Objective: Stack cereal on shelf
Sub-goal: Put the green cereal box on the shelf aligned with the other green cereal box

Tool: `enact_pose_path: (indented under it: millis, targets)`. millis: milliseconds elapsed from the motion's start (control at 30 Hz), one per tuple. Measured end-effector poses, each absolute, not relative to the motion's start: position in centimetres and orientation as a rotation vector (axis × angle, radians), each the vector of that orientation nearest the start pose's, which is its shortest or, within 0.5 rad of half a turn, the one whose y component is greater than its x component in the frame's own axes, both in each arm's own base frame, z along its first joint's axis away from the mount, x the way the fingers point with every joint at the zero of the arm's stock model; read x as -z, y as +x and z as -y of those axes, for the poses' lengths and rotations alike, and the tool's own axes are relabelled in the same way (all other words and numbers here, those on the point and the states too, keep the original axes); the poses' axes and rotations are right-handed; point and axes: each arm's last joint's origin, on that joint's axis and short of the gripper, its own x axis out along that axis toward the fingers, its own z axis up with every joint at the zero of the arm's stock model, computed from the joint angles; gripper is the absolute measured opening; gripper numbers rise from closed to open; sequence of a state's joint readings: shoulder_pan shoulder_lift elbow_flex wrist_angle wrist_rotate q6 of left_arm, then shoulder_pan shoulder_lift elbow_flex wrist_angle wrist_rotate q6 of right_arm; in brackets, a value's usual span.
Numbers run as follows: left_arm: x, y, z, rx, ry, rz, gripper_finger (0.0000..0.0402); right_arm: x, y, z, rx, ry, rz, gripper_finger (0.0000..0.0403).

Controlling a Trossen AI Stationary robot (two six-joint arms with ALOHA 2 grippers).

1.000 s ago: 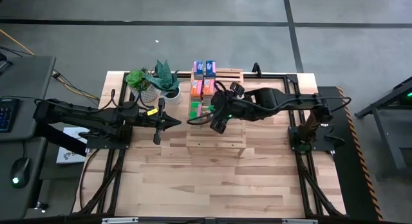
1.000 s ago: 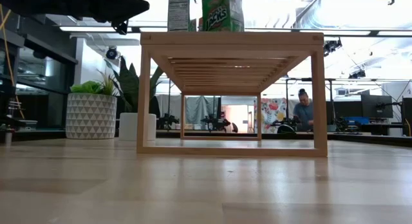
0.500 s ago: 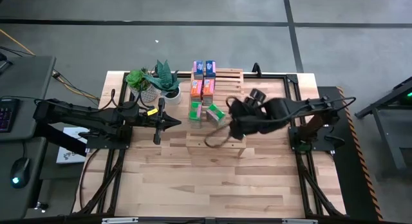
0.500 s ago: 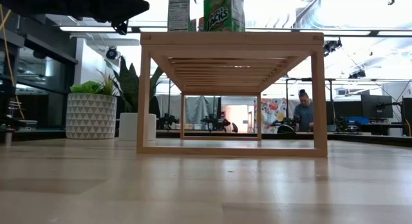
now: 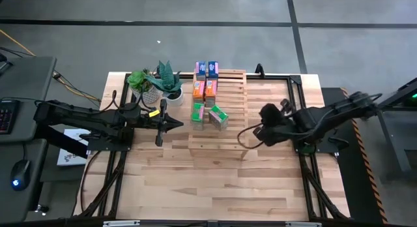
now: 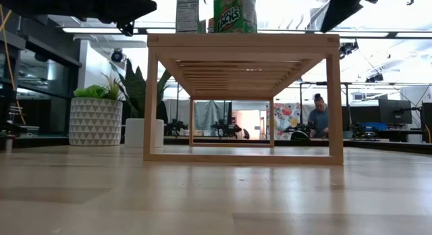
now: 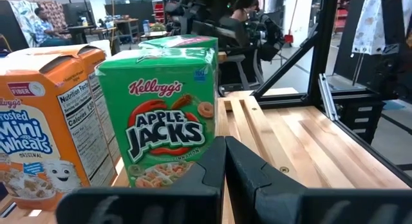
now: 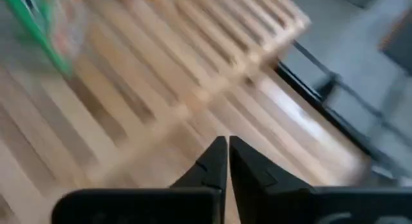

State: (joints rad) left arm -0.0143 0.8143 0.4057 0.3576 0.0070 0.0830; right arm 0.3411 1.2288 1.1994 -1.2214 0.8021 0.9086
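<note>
Leftmost, the left arm lies stretched high over the counter (image 5: pixel 163 181) from its left edge, its left claw (image 5: pixel 177 124) pinched shut and empty, pointing toward the shelf (image 5: pixel 228 132) just beside it; it has not shifted in the last second. Behind the claw stand two potted plants (image 5: pixel 155 82) at the counter's far left.

Next comes the shelf, a slatted light-wood rack whose long axis runs from the near side of the counter to the far side, its slats lying crosswise. On its far left part stand the six cereal boxes in two rows: blue boxes (image 5: pixel 206 69) farthest back, orange boxes (image 5: pixel 204 89) in the middle, and the green boxes nearest. One green box (image 5: pixel 197 113) stands in line with the others; the second green box (image 5: pixel 219 115) sits just beside it, turned askew to the row. From the left wrist view the green Apple Jacks box stands upright, printed face toward the camera, with an orange Mini-Wheats box beside it.

To the right, the right arm now reaches in from the counter's right edge with its right claw (image 5: pixel 262 115) over the shelf's right edge, fingers closed together and holding nothing. A second ago it hung over the green boxes, jaws wide; it has since pulled back rightward and snapped shut, leaving the box on the shelf.
</note>
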Motion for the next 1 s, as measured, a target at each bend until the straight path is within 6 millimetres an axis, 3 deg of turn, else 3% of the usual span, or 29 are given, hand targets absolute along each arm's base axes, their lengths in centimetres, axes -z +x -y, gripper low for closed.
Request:
enact_pose_path:
  millis: [133,300,400,800,1000]
  targets:
    - [-24.8,18.4,0.2,0.000,0.084,-0.051,0.0001,-29.7,20.2,-4.2,0.701,0.196,-0.551,0.0012]
    - [-24.8,18.4,0.2,-0.007,0.084,-0.052,0.0001,-26.3,21.9,-3.2,0.612,0.205,-0.354,0.0004]
    - [-24.8,18.4,0.2,-0.007,0.084,-0.055,0.0001,-25.4,22.7,-2.6,0.562,0.223,-0.266,0.0001]
    - [-24.8,18.4,0.1,-0.034,0.084,-0.053,0.0001,-22.7,26.1,-2.2,0.528,0.227,-0.238,0.0000]
    - [-24.8,18.4,0.1,-0.034,0.084,-0.054,0.0001,-22.7,26.5,-2.2,0.494,0.256,-0.215,0.0000]
